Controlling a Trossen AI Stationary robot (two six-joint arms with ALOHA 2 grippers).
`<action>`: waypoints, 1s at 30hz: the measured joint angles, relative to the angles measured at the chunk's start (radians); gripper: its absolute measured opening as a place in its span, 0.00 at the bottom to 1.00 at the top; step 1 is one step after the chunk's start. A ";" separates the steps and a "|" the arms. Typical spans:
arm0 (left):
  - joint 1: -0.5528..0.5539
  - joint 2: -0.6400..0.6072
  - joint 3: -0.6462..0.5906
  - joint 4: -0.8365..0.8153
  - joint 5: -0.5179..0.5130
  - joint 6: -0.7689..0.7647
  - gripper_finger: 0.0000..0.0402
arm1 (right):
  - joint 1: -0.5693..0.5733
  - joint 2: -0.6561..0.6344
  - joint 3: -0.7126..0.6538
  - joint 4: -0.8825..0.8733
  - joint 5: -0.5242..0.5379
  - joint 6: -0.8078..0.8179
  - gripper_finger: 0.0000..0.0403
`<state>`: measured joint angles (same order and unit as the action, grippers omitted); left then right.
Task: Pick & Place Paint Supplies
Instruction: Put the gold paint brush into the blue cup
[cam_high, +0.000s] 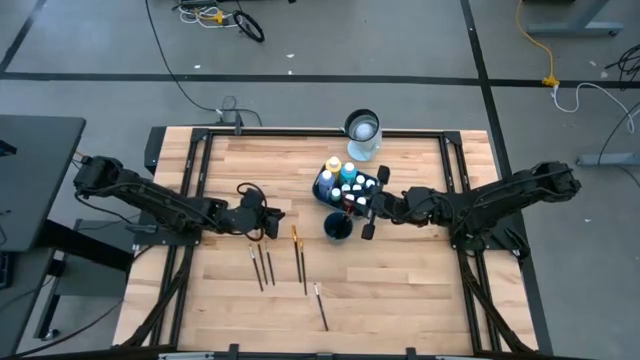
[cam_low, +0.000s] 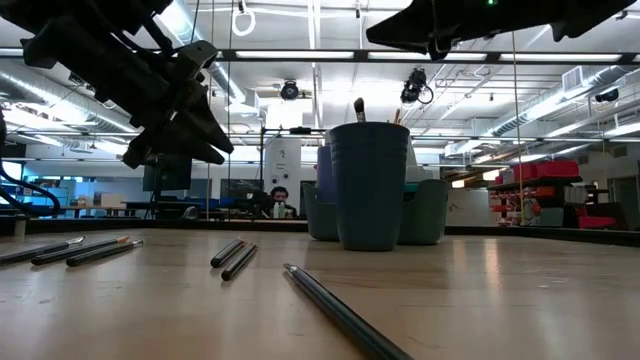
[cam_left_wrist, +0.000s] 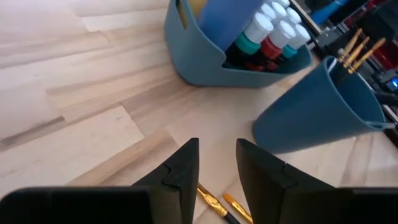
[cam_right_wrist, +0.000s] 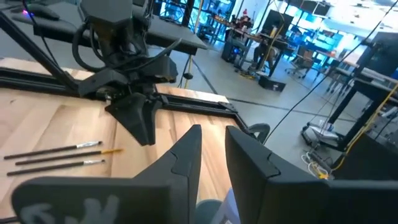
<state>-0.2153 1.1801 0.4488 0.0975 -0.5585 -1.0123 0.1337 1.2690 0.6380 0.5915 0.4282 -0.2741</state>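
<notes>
Wooden planks make up the bench (cam_high: 400, 290), which stands in a large workshop with cables on the grey floor. Most of the sorting looks done: the small paint bottles (cam_high: 350, 180) with white caps and a taller yellow bottle (cam_high: 332, 166) stand packed in a blue caddy (cam_high: 322, 186) near the far middle of the bench, beside a clear glass jar (cam_high: 362, 131). Just in front of the caddy is a dark blue cup (cam_high: 338, 227), and the left wrist view shows a few brush ends poking out of it. What is left, by my reading, are the loose brushes (cam_high: 266, 266) lying flat on the bench nearer the front edge, several of them well apart from the cup. The left hand (cam_high: 272, 218) hovers just above those brushes, its fingers a little apart and grasping nothing that I can see. The right hand (cam_high: 368, 212) hangs over the cup, fingers also slightly parted with nothing visible between them.
</notes>
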 joint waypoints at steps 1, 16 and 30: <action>0.000 0.000 0.000 0.000 0.005 0.001 0.30 | 0.000 0.000 0.000 0.005 0.000 -0.004 0.19; 0.005 0.243 0.002 0.227 0.118 -0.123 0.46 | -0.002 0.000 0.000 0.124 0.001 -0.097 0.18; 0.051 0.458 0.046 0.280 0.180 -0.220 0.43 | -0.002 0.000 0.000 0.134 0.000 -0.131 0.18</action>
<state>-0.1647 1.6386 0.4945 0.3775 -0.3787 -1.2325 0.1314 1.2686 0.6384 0.7254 0.4280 -0.4052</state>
